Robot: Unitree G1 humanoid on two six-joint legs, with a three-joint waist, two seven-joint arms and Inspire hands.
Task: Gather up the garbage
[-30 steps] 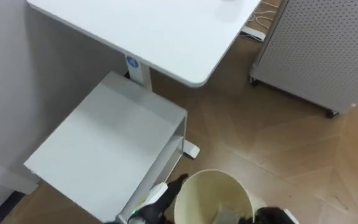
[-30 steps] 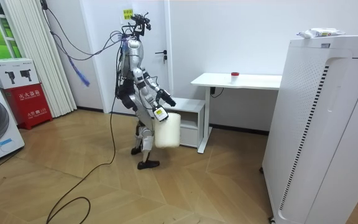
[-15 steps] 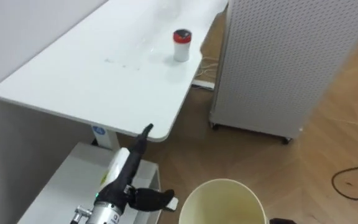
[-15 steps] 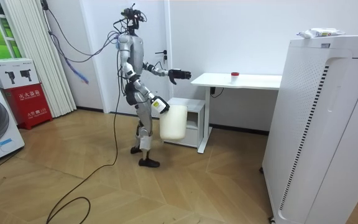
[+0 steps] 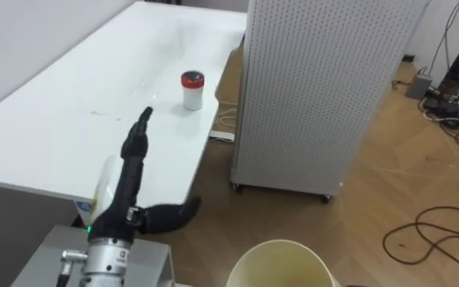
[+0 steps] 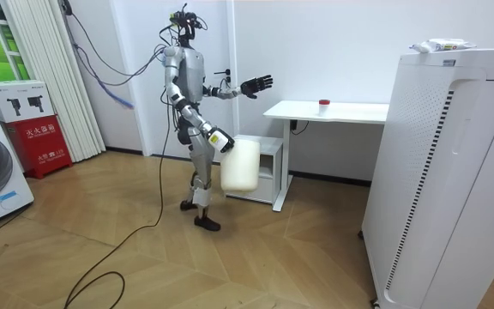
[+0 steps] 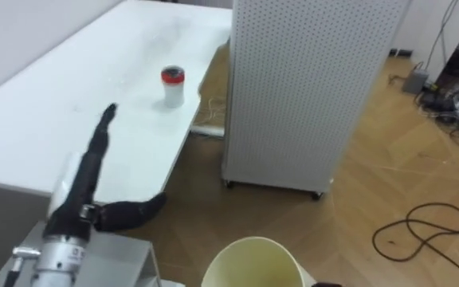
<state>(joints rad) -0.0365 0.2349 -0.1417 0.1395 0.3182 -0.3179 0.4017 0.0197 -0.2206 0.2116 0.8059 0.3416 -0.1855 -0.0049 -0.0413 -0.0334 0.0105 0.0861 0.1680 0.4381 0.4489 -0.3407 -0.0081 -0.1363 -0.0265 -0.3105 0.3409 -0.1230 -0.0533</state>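
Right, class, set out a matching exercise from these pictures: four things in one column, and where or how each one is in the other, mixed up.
1 red-lidded jar
2 cream bin
3 left hand
4 perforated cabinet

A standing on the wood floor
B raised above the white desk, fingers straight
C upright on the desk
D carried low at the robot's side

Pairs: 1-C, 2-D, 3-B, 4-A.

Left arm stretched forward, left hand [image 5: 131, 177] edge-up with fingers straight, thumb splayed.
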